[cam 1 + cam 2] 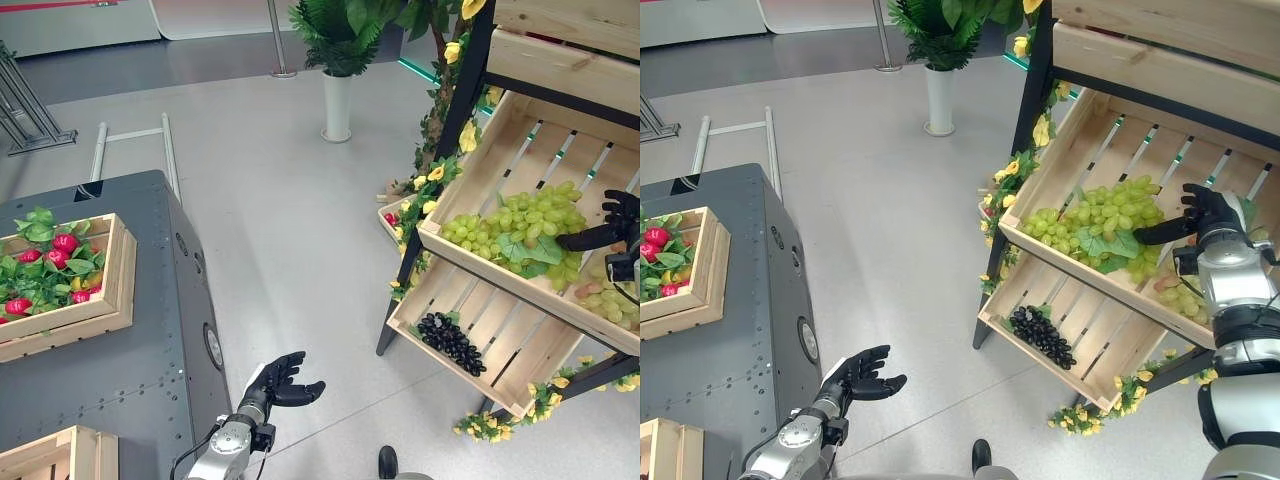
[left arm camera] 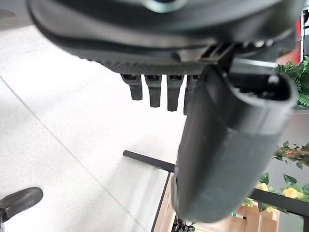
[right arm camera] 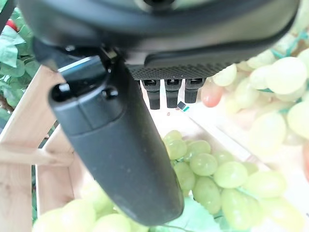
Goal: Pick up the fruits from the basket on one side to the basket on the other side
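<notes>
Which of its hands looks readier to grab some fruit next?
The right hand, probably. It hangs open just over the green grapes in the upper crate of the shelf. The left hand is open too, but high above the floor beside the grey cabinet, away from any fruit.

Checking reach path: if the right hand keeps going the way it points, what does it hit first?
Most likely the green grapes. The right hand, fingers relaxed and holding nothing, points at the bunch in the upper crate; its thumb tip looks almost on them, though depth is unclear.
</notes>
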